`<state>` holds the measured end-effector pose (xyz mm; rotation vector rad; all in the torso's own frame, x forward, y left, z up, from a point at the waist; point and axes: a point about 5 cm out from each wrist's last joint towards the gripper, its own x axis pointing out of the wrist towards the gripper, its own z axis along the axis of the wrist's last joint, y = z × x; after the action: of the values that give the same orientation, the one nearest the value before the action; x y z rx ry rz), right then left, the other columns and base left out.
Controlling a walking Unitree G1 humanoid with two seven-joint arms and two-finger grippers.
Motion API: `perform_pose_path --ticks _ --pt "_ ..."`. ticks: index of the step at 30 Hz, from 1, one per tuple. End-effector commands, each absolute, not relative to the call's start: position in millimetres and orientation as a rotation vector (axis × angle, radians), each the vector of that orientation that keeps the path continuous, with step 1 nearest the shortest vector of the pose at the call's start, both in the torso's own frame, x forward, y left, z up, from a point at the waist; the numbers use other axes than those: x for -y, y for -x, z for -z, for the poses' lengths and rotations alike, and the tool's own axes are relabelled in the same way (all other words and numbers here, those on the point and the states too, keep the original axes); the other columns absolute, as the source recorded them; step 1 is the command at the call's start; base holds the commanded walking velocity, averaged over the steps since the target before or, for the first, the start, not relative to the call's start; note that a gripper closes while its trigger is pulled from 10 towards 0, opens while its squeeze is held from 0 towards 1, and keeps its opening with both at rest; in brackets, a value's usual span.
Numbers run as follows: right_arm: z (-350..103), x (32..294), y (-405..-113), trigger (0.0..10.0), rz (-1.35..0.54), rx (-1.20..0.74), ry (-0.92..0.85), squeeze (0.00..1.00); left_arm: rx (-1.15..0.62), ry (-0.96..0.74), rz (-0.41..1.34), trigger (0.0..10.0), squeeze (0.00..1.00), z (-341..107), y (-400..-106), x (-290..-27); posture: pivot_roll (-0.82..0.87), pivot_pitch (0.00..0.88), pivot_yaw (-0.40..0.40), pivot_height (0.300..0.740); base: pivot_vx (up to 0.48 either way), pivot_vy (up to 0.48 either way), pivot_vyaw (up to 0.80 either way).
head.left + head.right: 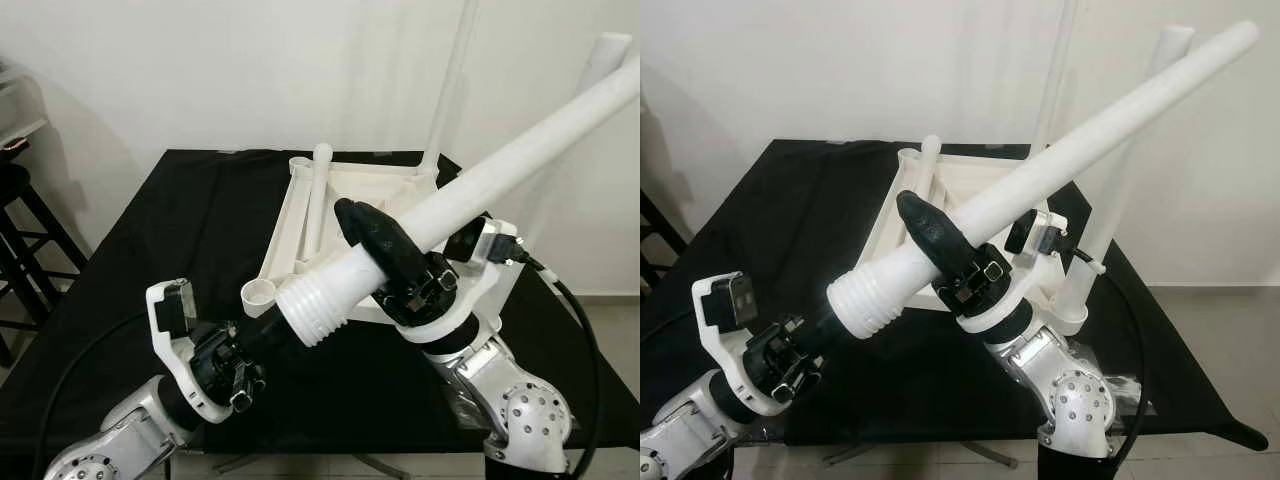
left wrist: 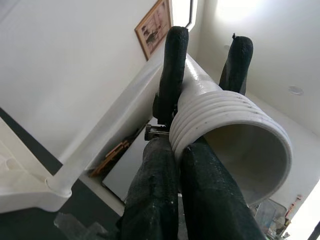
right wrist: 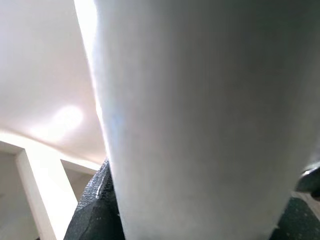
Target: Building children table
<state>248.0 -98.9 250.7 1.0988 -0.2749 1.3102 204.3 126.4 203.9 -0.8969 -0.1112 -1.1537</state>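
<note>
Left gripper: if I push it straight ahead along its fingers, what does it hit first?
The left gripper would meet the white table leg's ribbed threaded end first; its fingertips appear already against that rim. The right gripper clamps the same leg just beyond.

Home room: framed picture (image 2: 154, 26), stool (image 1: 22, 235)

The leg (image 1: 470, 195) and tabletop (image 1: 345, 190) look like smooth, slightly glossy white plastic, the leg's end ribbed, the cloth (image 1: 190, 230) over the worktop is matt black fabric, the fingers (image 2: 170, 65) are rough-textured black, and the arms (image 1: 525, 415) are dull silver metal.
</note>
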Motion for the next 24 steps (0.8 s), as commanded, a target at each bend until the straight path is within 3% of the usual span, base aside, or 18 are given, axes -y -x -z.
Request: perform_pose_path --ticks 1,5,6,9,10,11,17,21,24 --pt "-255 98 -249 0.0 -1.329 0.3 -1.112 0.0 0.087 0.896 1.209 0.0 0.0 -205 -197 -120 -0.07 0.0 -0.042 0.74 0.0 0.0 0.0" --pt "-257 96 -248 0.0 -1.34 0.305 -1.119 0.0 0.08 0.894 1.192 0.0 0.0 -203 -199 -120 -0.07 0.0 -0.042 0.74 0.0 0.0 0.0" --pt "-257 95 -248 0.0 -1.341 0.307 -1.121 0.0 0.076 0.89 1.171 8.0 0.0 -202 -200 -120 -0.07 0.0 -0.042 0.74 0.0 0.0 0.0" --pt "-258 95 -249 0.0 -1.339 0.311 -1.123 0.0 0.069 0.889 1.151 8.0 0.0 -201 -202 -121 -0.07 0.0 -0.042 0.74 0.0 0.0 0.0" --pt "-259 95 -249 0.0 -1.331 0.316 -1.124 0.0 0.068 0.885 1.145 10.0 0.44 -201 -203 -121 -0.07 0.0 -0.041 0.74 0.0 0.0 0.0" --pt "-260 97 -251 0.0 -1.315 0.326 -1.123 0.0 0.062 0.885 1.165 10.0 1.0 -201 -201 -123 -0.08 0.0 -0.038 0.74 0.0 0.0 0.0" --pt "-263 101 -255 0.0 -1.274 0.344 -1.123 0.0 0.049 0.855 1.178 10.0 1.0 -201 -198 -130 -0.08 0.0 -0.036 0.74 0.0 0.0 0.0" --pt "-269 112 -263 0.0 -1.189 0.379 -1.105 0.0 -0.006 0.696 1.126 10.0 1.0 -194 -192 -157 -0.08 0.0 -0.037 0.74 0.0 0.0 0.0" --pt "-270 118 -267 0.0 -1.138 0.385 -1.062 0.0 -0.015 0.57 0.986 10.0 1.0 -191 -200 -179 -0.07 0.0 -0.04 0.74 0.0 0.0 0.0"
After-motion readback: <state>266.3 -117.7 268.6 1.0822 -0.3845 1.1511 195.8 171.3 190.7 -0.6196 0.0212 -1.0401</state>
